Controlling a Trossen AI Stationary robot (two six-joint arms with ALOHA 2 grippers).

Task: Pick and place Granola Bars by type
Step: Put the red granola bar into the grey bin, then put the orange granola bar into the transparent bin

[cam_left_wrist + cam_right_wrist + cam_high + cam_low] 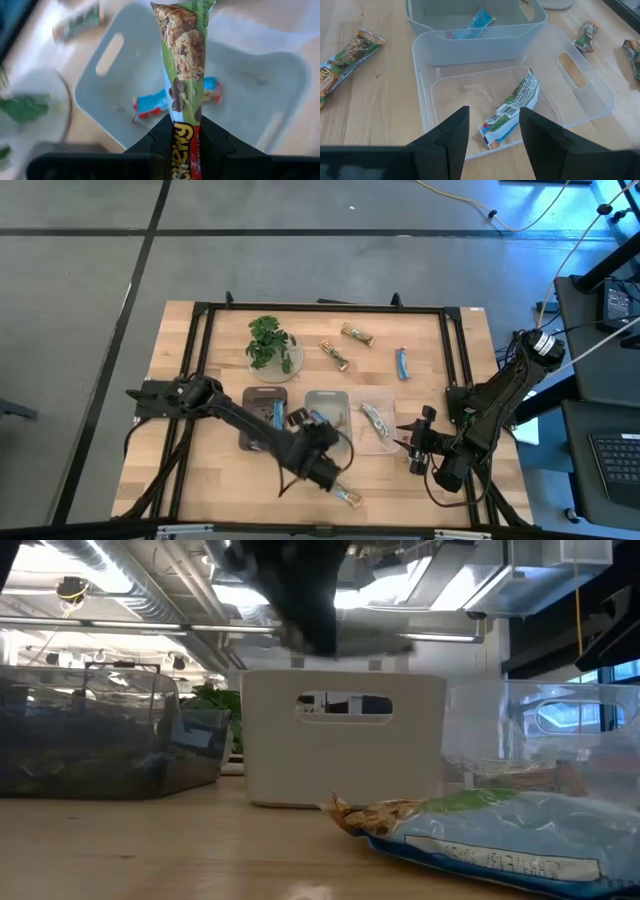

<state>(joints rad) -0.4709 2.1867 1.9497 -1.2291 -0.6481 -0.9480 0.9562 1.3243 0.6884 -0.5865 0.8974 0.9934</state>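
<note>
My left gripper (184, 125) is shut on a green granola bar (185, 55) with a "Chewy" wrapper. It holds the bar above the white bin (260, 85), where a blue bar (152, 102) lies. In the high view this gripper (312, 430) hangs over the middle bin (335, 402). My right gripper (492, 145) stands open at the right rim of the clear bin (590, 107), with nothing between its fingers. A green bar (512, 107) lies flat on that bin's floor. Another green bar (470, 830) lies flat on the table near the front edge. My left gripper pinches one end of the green bar (184, 142) between its two fingers. The fingers slant down from the table's near side and lie along the bar. The bar sticks out ahead of the fingertips, lifted clear above the white bin.
A dark bin (262, 418) stands left of the white one and holds a blue bar (278, 415). A leafy plant on a round dish (272, 345) sits behind it. Three loose bars (335, 355), (357, 333), (402, 363) lie on the far half of the table.
</note>
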